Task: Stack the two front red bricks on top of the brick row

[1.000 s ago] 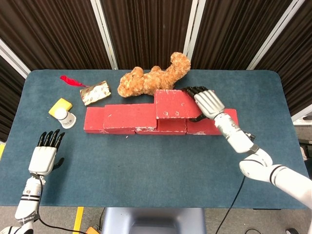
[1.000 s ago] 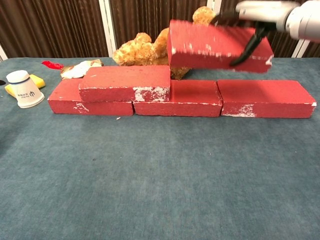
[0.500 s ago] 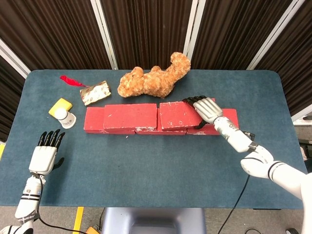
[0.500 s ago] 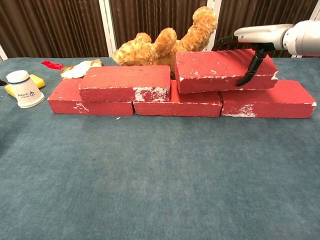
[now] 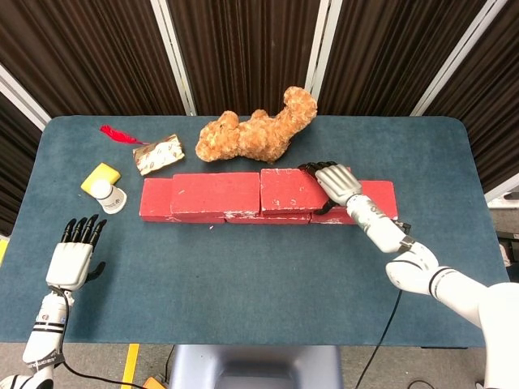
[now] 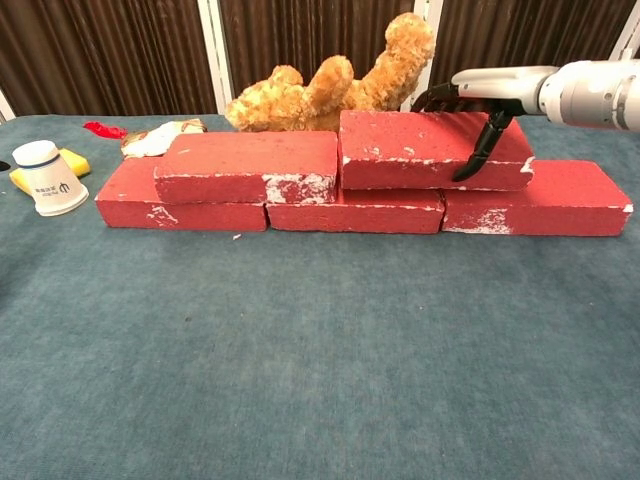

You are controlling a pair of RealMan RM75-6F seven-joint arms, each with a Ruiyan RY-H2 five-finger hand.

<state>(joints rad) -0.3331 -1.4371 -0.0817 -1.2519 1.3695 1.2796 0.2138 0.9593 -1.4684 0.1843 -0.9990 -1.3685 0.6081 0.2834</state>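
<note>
The left hand (image 5: 70,261) hangs over the near left corner of the table (image 5: 243,275), fingers straight, a little apart and grasping nothing, with bare cloth on either side of it. Farther in on the left sit a white cup (image 5: 109,195) upright against a yellow block (image 5: 100,177), a red tassel (image 5: 118,134) and a foil packet (image 5: 159,153), the cup just beyond that hand's fingertips. The brick row (image 6: 355,212) runs across the middle, three bricks end to end, and two more lie on top: the left top brick (image 6: 248,165) and the right top brick (image 6: 432,149) (their ends meet, or nearly so). The right hand (image 5: 336,183) grasps the right top brick at its right end, fingers over the far edge and thumb down the near face. A plush toy (image 5: 258,134) lies just behind the row, close to those fingers. The near half of the blue cloth is open from side to side. Dark pleated curtains with pale posts close off the far side.
</note>
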